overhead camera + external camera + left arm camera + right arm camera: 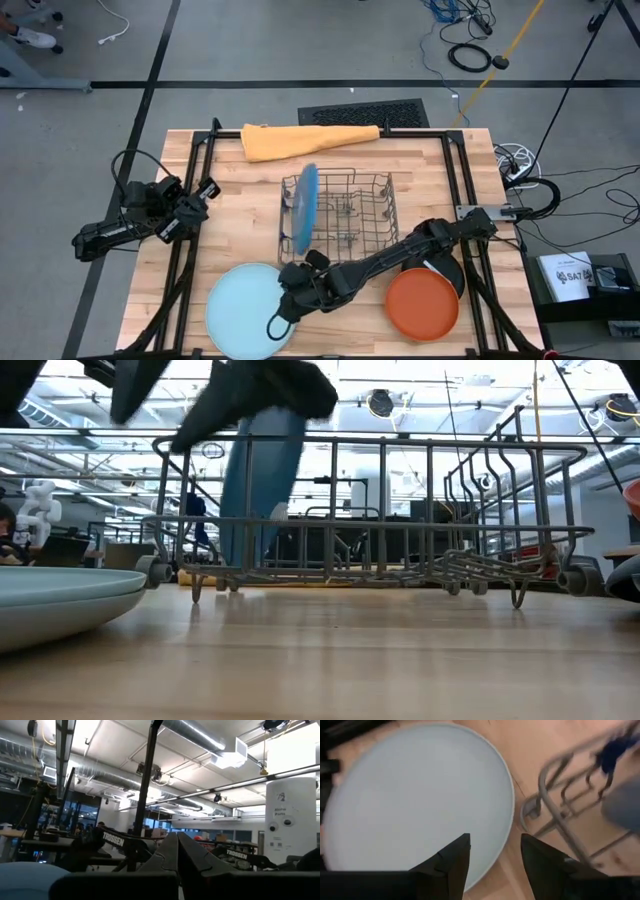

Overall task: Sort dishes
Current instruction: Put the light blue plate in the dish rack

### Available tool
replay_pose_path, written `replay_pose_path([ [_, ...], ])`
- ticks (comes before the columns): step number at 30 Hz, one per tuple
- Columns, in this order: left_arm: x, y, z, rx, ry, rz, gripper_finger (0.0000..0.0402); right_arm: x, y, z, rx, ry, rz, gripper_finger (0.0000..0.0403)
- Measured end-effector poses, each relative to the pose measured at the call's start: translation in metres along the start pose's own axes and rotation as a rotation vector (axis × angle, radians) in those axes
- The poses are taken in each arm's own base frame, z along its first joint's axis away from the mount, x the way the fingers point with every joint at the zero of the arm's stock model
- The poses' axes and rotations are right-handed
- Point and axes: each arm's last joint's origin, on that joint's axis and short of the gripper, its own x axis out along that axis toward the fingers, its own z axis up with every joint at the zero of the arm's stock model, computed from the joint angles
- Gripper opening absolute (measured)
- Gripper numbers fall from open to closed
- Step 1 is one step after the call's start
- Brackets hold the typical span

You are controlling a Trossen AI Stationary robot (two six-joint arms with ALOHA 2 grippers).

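A large light blue plate (245, 310) lies flat on the table at the near left. My right gripper (492, 855) hangs open just above its right rim (507, 827), near the wire dish rack's near left corner (540, 815), touching nothing. A blue plate (305, 205) stands on edge in the left end of the rack (350, 215), its lower edge between the wires. An orange plate (423, 303) lies at the near right, with a black plate (445, 268) partly under it and my right arm. My left gripper (177, 852) is shut and raised at the table's left edge.
A folded orange cloth (310, 140) lies along the far edge behind the rack. Dark frame rails run down both sides of the table. Bare wood shows between the rack and the near edge (380, 660).
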Motion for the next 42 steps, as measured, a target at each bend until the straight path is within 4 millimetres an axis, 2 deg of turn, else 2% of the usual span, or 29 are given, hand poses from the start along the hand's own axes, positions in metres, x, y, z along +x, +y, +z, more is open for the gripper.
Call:
replay_pose_path([
  [8,0.000,0.000,0.000,-0.013,0.002,0.001,0.0000,-0.047,-0.001,0.023,-0.111,-0.068,0.072,0.0170],
  [10,0.000,0.000,0.000,-0.013,0.002,0.001,0.0000,-0.061,0.005,0.023,-0.096,-0.070,0.124,0.0170],
  [13,0.000,0.000,0.000,-0.012,0.001,0.002,0.0000,-0.068,0.017,0.014,-0.074,-0.042,0.219,0.0169],
  [19,0.000,0.000,0.000,-0.013,0.000,0.004,0.0000,-0.063,0.044,-0.013,0.037,-0.021,0.297,0.0169],
  [22,0.000,0.000,0.000,-0.012,-0.003,0.008,0.0000,-0.048,0.049,-0.030,0.059,0.025,0.269,0.0169],
  [26,0.000,0.000,0.000,-0.017,-0.009,0.013,0.0000,-0.026,0.044,-0.042,0.059,0.150,0.245,0.0169],
  [30,0.000,0.000,0.000,-0.019,-0.009,0.014,0.0000,-0.012,0.034,-0.059,0.084,0.235,0.098,0.0169],
  [35,0.000,0.001,0.000,-0.020,-0.013,0.020,0.0000,-0.008,0.034,-0.068,0.175,0.253,0.043,0.0169],
  [42,0.000,0.001,0.000,-0.016,-0.016,0.023,0.0000,0.018,0.039,-0.075,0.292,0.217,0.057,0.0169],
])
